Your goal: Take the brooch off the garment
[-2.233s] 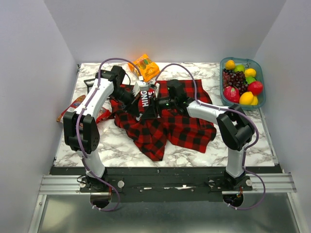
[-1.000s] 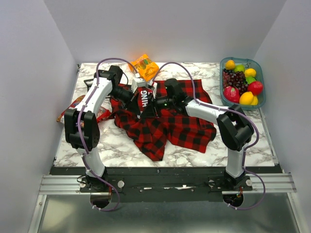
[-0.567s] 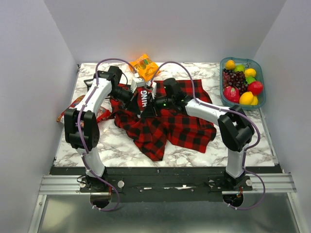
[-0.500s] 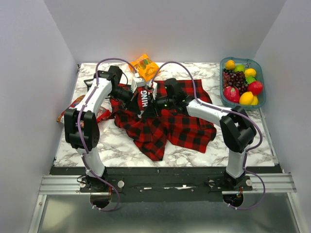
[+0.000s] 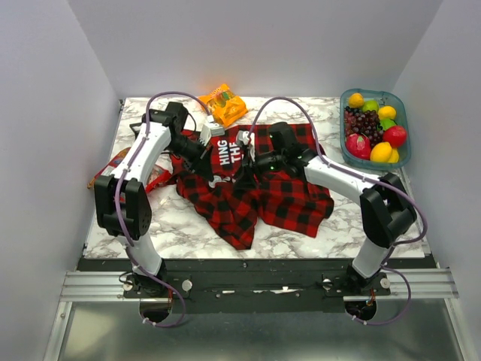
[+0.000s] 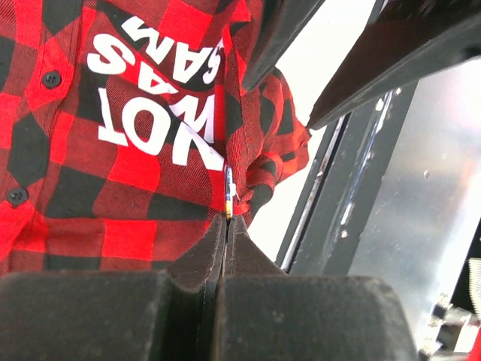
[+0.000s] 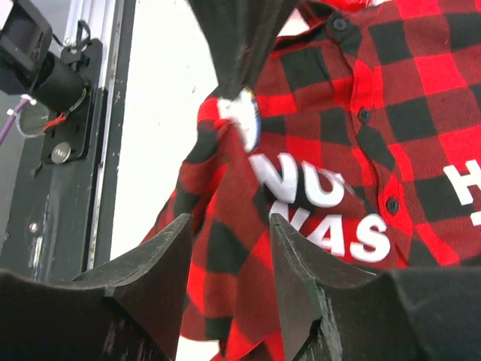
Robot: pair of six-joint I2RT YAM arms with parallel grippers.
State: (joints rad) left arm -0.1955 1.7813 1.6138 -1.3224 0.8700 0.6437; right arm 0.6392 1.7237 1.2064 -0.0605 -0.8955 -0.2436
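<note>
The red-and-black plaid garment [image 5: 282, 192] with white lettering lies spread on the marble table; it also shows in the left wrist view [image 6: 113, 150] and the right wrist view [image 7: 421, 75]. My left gripper [image 5: 208, 170] [image 6: 227, 218] is shut on the brooch [image 6: 228, 188], seen edge-on at its tips. In the right wrist view the brooch [image 7: 244, 124] is a small white disc with fabric bunched up against it. My right gripper [image 5: 244, 171] [image 7: 229, 218] is open and empty, just right of the left one, above the plaid cloth.
An orange snack packet [image 5: 223, 104] lies at the back. A teal tray [image 5: 404, 113] of fruit stands at the back right. A red snack bag [image 5: 113, 167] lies at the left edge. The table's dark front rail [image 6: 338, 203] is close by.
My right gripper has let go of the cloth, opened and drawn back to the right. The raised fold of the garment has dropped, showing more lettering. The left gripper keeps its hold.
</note>
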